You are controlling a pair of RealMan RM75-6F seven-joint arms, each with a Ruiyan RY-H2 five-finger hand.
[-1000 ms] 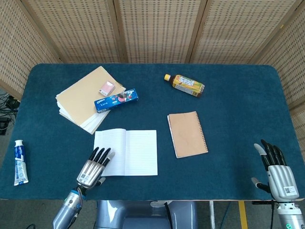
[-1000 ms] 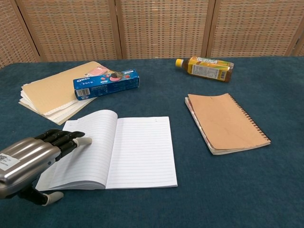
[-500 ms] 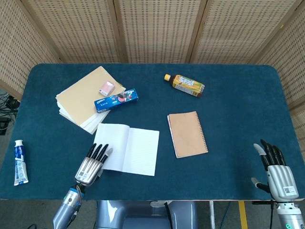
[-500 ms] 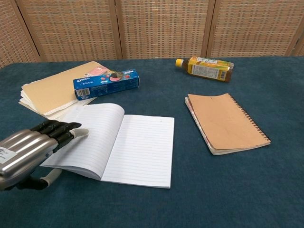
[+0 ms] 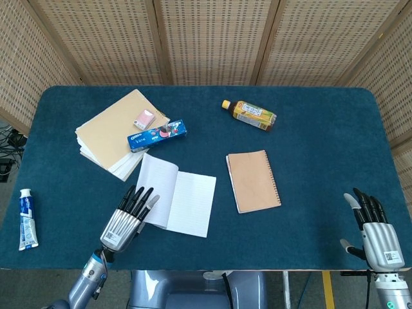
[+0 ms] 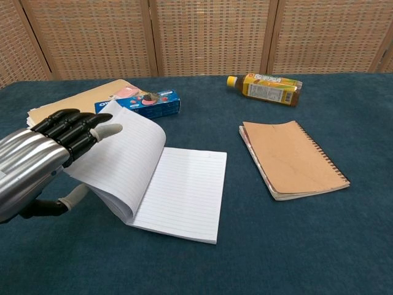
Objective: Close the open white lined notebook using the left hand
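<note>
Half-raised notebook (image 6: 161,182) left page, left hand's back hiding its palm, grip unclear, right hand (image 5: 374,224) spread empty, wrist cut off

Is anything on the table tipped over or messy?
Yes. The yellow drink bottle lies on its side near the table's far edge. The Oreo box sits slanted on the uneven paper stack. The white lined notebook is half open, its left pages lifted by the left hand.

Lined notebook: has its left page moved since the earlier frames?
Yes. The left hand has lifted the notebook's left page off the table, up towards the blue box.
</note>
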